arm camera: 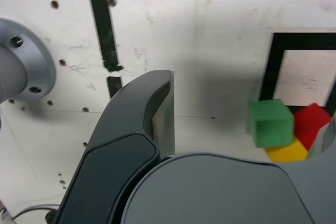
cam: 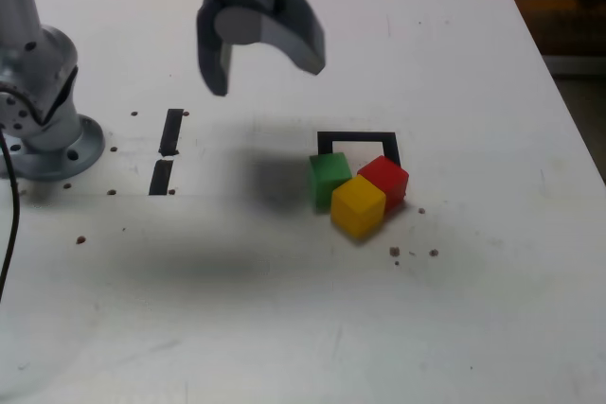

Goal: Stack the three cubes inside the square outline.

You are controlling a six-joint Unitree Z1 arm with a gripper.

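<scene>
- Jaws first: my gripper [cam: 268,63] hangs in the air with the jaws spread wide and nothing between them. Both fingers show clear daylight in the exterior view, and the wrist view shows one dark finger [arm camera: 149,124] with bare tabletop beside it.
- Cubes: all three sit bunched on the tabletop [cam: 473,328] toward the exterior view's right of me and nearer that camera than my fingertips. None is stacked yet.
- The green cube [cam: 329,179] is the closest of the three to my jaws; it rests on the near-left corner of the square outline [cam: 358,138], overlapping the tape.
- The red cube [cam: 384,180] sits on the outline's near-right corner, touching or just beside the green one's right side; I cannot tell which.
- The yellow cube [cam: 357,206] lies in front of both, outside the outline, pressed up against them and turned corner-on to the camera.
- The relation that matters: the cluster lies off to one side of my open jaws, not under them. In the wrist view the green cube [arm camera: 271,123] sits beyond my finger, with red [arm camera: 311,124] and yellow [arm camera: 287,152] tucked behind it.
- My call: I need to carry across toward the outline and come down, and since the cubes crowd each other, squaring my jaws to one cube's free faces looks like the tricky part.
- The two black tape strips [cam: 167,151] lie on the other side of me, toward the arm's base [cam: 47,144], well apart from the cubes.
</scene>
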